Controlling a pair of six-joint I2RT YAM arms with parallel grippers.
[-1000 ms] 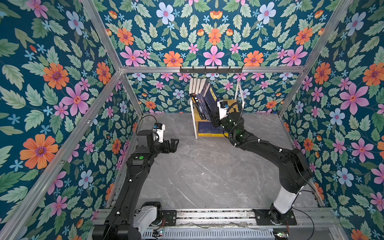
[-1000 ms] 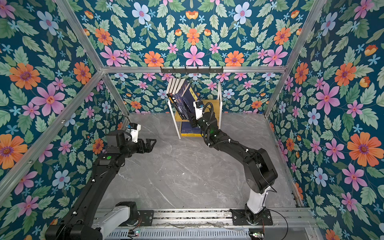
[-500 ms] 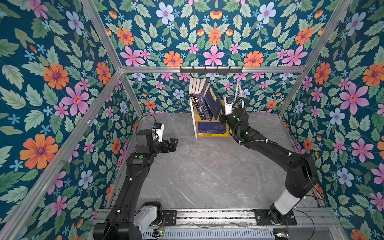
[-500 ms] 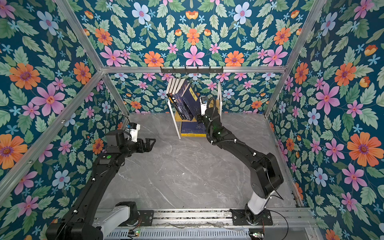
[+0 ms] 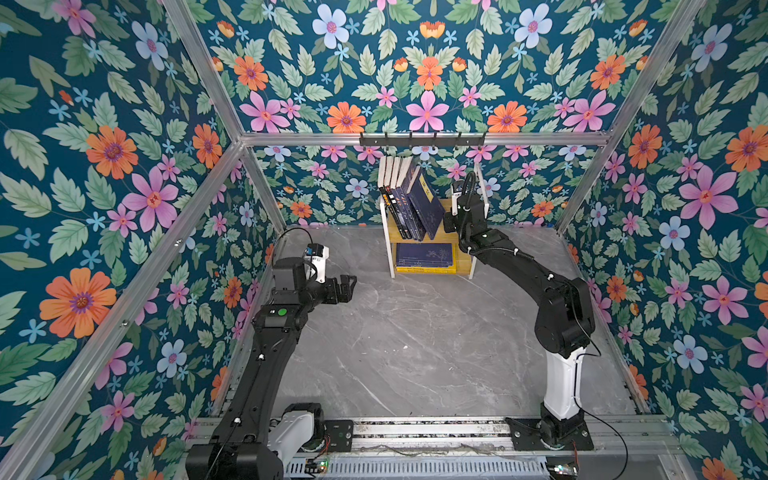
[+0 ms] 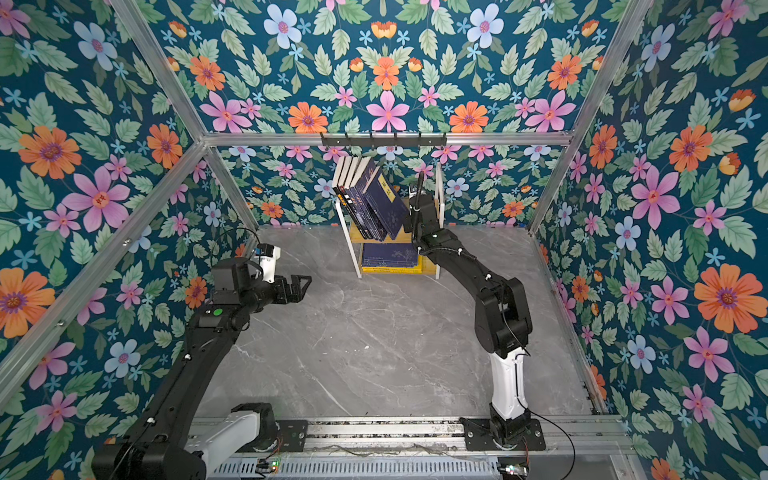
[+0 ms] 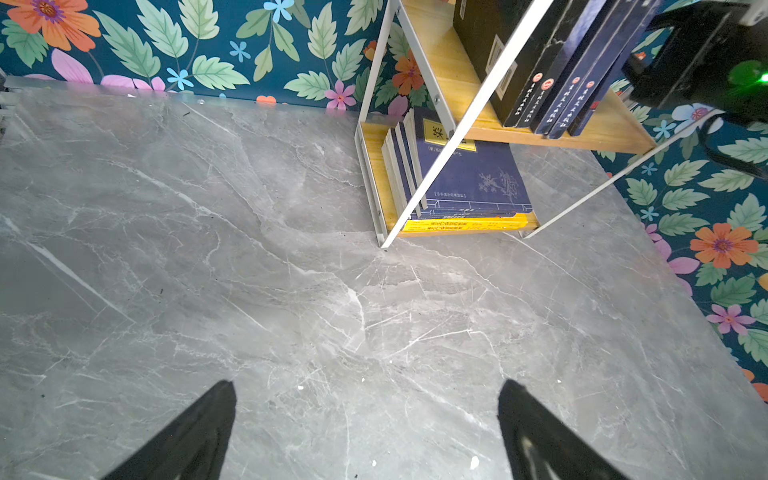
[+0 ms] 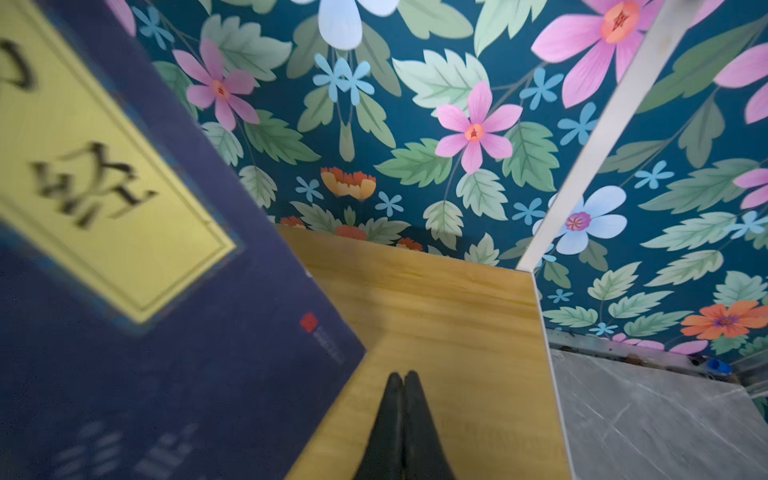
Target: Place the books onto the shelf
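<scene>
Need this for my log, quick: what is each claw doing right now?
Left claw: open, holding nothing.
Right claw: shut, holding nothing, tips over the shelf beside the leaning navy book.

Blurry navy book (image 8: 174, 374) (label (image 8: 104, 187) cropped)

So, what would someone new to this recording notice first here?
The loud floral wallpaper on every wall, then the shelf against the back wall with navy books leaning on its upper board and a flat stack on the lower one. The right claw is shut beside the leaning books; the left claw hangs open over the marble table.
</scene>
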